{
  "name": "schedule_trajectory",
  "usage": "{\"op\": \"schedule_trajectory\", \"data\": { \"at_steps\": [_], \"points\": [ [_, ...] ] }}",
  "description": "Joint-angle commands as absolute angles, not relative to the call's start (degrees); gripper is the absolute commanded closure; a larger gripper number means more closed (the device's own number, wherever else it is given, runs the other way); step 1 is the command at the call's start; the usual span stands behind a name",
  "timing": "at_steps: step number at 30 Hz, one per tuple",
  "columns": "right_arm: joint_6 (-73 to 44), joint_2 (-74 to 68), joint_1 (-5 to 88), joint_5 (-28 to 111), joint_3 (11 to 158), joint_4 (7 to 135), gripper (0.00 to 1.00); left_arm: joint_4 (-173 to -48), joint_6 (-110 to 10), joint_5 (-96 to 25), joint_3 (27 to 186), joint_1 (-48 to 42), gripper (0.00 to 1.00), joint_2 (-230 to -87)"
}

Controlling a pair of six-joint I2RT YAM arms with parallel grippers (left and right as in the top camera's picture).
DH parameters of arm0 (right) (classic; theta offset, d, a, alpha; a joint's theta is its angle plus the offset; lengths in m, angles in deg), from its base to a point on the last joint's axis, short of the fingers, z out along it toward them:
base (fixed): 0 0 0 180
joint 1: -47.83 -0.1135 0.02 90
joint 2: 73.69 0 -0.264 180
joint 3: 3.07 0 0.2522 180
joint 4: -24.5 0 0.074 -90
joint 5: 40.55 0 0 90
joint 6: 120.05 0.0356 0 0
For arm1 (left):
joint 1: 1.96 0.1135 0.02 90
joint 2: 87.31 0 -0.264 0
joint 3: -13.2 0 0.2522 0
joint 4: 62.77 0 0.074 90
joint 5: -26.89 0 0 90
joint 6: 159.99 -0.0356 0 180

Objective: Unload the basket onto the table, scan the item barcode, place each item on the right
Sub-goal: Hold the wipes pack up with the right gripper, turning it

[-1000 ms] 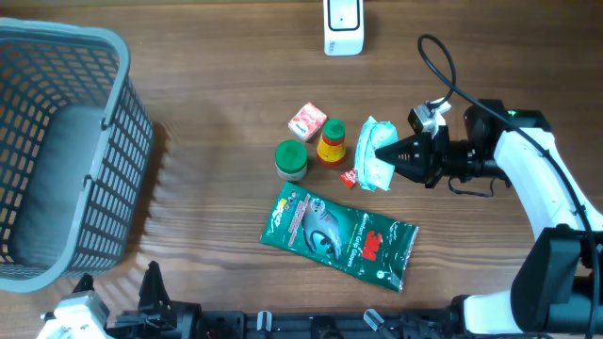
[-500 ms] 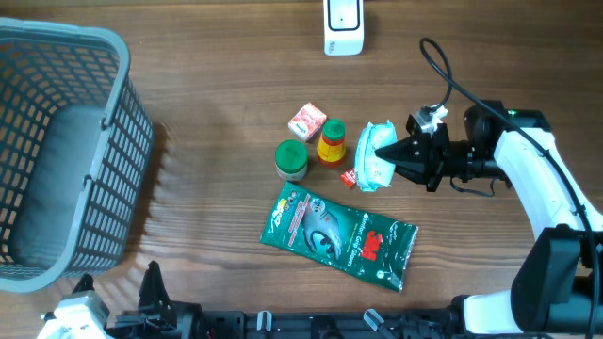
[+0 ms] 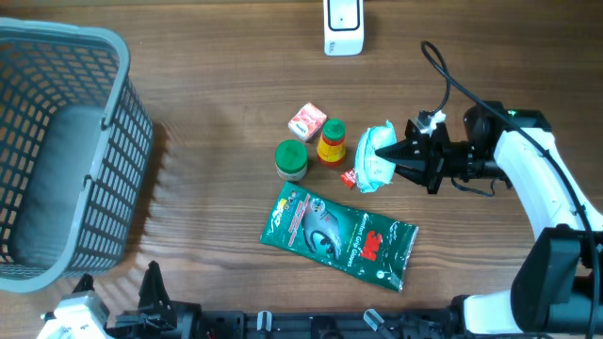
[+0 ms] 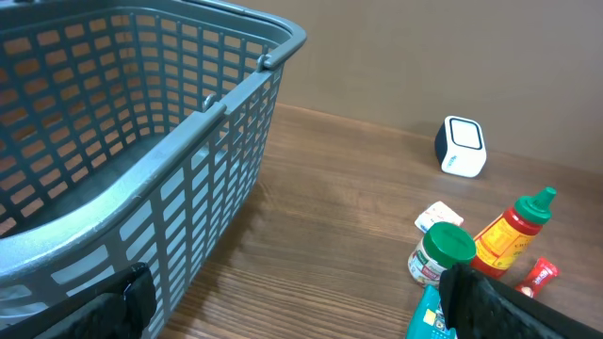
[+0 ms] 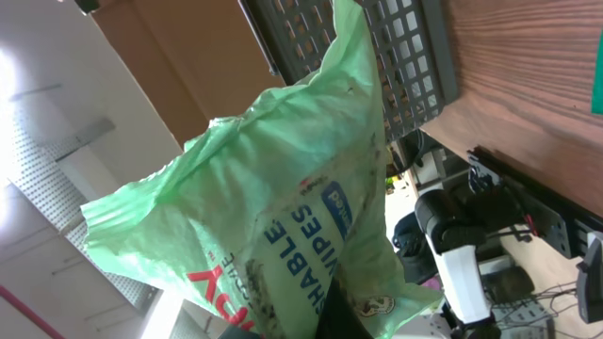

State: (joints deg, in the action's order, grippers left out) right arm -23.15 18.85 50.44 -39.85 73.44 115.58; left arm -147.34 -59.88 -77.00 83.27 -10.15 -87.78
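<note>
Overhead view: the right jaws are clamped on one end of the soft pale-green plastic wipes pack, at about 3 o'clock on the wooden bench.
The main risk, as I judge it, is the limp film. Pinched at one end only, the pack may sag, twist or slip out on the way to the white box-shaped barcode scanner at 12 o'clock. No barcode shows in the right wrist view, so a creased or turned-away code might not read. A low swing could topple the yellow sauce bottle with a green cap, just beside the pack at its 9 o'clock. The left jaws stand wide apart and empty at 7 o'clock, beside the grey plastic mesh basket.
</note>
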Motion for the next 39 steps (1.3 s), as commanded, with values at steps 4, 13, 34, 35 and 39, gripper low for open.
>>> {"op": "schedule_trajectory", "data": {
  "at_steps": [4, 13, 34, 35, 39],
  "points": [
    [-21.97, 18.02, 50.27, -43.54, 74.0, 115.44, 0.96, -147.28, -60.58, -77.72, 83.43, -9.82, 0.0, -87.59],
    [-22.17, 18.02, 50.31, -43.45, 74.0, 113.65, 0.96, -147.3, -60.58, -77.72, 83.43, -9.82, 0.0, -87.59],
    [-21.38, 18.02, 50.31, -43.24, 74.0, 111.79, 0.96, -147.28, -60.58, -77.72, 83.43, -9.82, 0.0, -87.59],
    [-21.03, 18.02, 50.31, -43.24, 74.0, 111.79, 0.96, -147.28, -60.58, -77.72, 83.43, -9.82, 0.0, -87.59],
    [-20.64, 18.02, 50.31, -43.56, 74.0, 111.79, 0.96, -147.28, -60.58, -77.72, 83.43, -9.82, 0.0, -87.59]
  ]
}}
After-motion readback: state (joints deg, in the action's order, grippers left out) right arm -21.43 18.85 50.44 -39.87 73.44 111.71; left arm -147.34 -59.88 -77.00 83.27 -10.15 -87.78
